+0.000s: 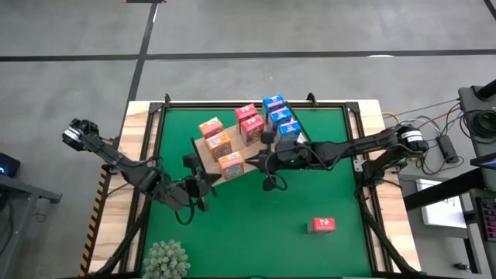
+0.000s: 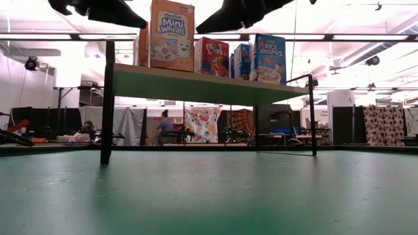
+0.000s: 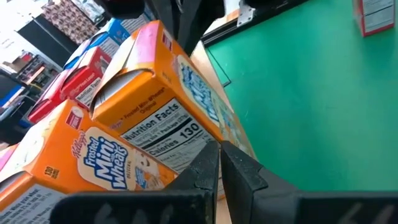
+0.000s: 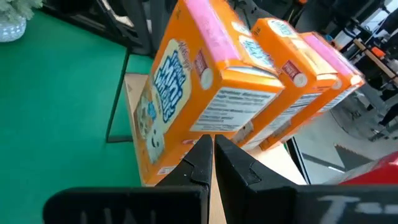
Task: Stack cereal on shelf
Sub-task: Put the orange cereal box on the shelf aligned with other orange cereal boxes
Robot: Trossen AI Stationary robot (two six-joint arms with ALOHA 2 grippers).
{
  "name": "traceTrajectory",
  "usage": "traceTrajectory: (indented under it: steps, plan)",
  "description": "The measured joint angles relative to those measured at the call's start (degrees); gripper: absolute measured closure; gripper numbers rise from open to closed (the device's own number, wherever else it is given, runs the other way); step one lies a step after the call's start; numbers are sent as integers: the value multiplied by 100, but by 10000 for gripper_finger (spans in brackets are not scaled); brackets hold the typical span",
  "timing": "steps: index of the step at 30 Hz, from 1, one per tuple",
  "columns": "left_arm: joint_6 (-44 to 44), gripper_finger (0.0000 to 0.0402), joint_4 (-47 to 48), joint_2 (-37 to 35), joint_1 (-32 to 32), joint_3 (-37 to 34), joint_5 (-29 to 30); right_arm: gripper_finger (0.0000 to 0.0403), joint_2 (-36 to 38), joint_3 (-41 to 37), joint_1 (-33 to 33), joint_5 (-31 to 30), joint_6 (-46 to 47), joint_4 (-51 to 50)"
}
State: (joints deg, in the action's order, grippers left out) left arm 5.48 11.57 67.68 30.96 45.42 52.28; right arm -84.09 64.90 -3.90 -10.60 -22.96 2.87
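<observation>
The shelf (image 1: 203,155) stands slanted on the green mat and carries the cereal boxes: three orange (image 1: 218,144), two pink-red (image 1: 249,121) and three blue (image 1: 280,116). One more pink-red box (image 1: 323,225) lies on the mat at the near right. My left gripper (image 1: 209,180) is shut just off the shelf's near left corner, its tips at the nutrition side of the nearest orange box (image 3: 149,118). My right gripper (image 1: 256,161) is shut at that same box's (image 4: 199,81) other side, coming in from the right. My left gripper's shut fingertips (image 3: 208,163) point slightly downward at the lower part of the nearest orange box's nutrition-facts side (image 3: 163,138); I cannot tell whether they touch it. My right gripper's shut fingertips (image 4: 202,152) stand at the lower edge of that box's opposite side (image 4: 214,121); whether they touch it I cannot tell. The box stands upright on the shelf.
A fuzzy green plant (image 1: 167,260) sits at the mat's near left corner. The shelf's thin dark legs (image 2: 107,104) stand on the mat with open room beneath the board. Cables and equipment lie beyond the table's right edge (image 1: 442,143).
</observation>
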Motion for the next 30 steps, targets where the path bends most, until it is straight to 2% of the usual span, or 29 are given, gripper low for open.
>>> traceTrajectory:
  steps: [23,30]
  plan:
    - [-15,400,-21,-7,-72,-8,135,394,-239,40,247,53,-335,609]
    - [-129,400,-48,-7,-69,-10,137,394,-120,36,245,10,-479,489]
